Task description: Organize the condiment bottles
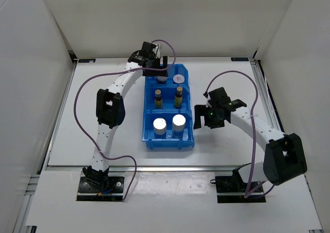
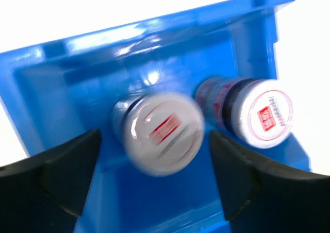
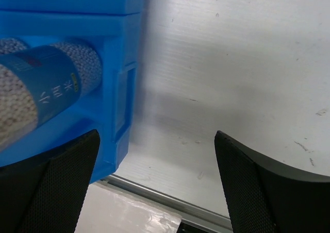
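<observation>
The six condiment bottles stand in the blue bin (image 1: 148,140). Two white bottles with silver caps (image 1: 160,125) (image 1: 178,121) are in the near compartment. Two slim dark bottles (image 1: 158,97) (image 1: 178,96) are in the middle one. Two squat jars with white-red lids are in the far one; one (image 1: 178,79) shows plainly. My left gripper (image 1: 159,70) hovers over the other jar (image 2: 164,132), open, fingers either side and apart from it; the second jar (image 2: 268,117) is to its right. My right gripper (image 1: 202,117) is open and empty beside the bin's right wall (image 3: 116,88).
White walls enclose the table on the left, back and right. A metal rail (image 3: 154,194) runs along the table's near edge. A white bottle with a blue label (image 3: 44,91) shows inside the bin in the right wrist view. Cables loop from both arms.
</observation>
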Action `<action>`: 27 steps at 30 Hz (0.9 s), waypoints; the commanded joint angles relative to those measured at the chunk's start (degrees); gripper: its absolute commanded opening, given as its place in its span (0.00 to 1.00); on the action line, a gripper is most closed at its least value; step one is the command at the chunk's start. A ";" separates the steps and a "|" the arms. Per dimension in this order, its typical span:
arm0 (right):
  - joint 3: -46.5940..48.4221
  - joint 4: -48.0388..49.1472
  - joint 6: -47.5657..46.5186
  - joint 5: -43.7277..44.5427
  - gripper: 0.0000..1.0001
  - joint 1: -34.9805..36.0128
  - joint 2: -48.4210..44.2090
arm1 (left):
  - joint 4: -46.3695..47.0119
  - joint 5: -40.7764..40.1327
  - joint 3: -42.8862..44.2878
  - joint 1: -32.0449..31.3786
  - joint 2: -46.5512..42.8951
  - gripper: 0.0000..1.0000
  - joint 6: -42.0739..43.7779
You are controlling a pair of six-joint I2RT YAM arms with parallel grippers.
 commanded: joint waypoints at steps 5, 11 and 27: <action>-0.76 3.75 2.36 -4.22 0.91 0.44 3.93 | 1.32 -1.86 0.41 0.35 -3.23 1.00 -0.59; -0.76 3.76 2.89 -3.61 0.91 0.98 3.33 | 1.32 -3.88 -3.28 0.35 -14.38 1.00 -1.65; 5.82 -5.47 6.14 7.11 1.00 0.98 -8.36 | 6.41 -16.88 -59.43 0.35 -59.12 1.00 -4.63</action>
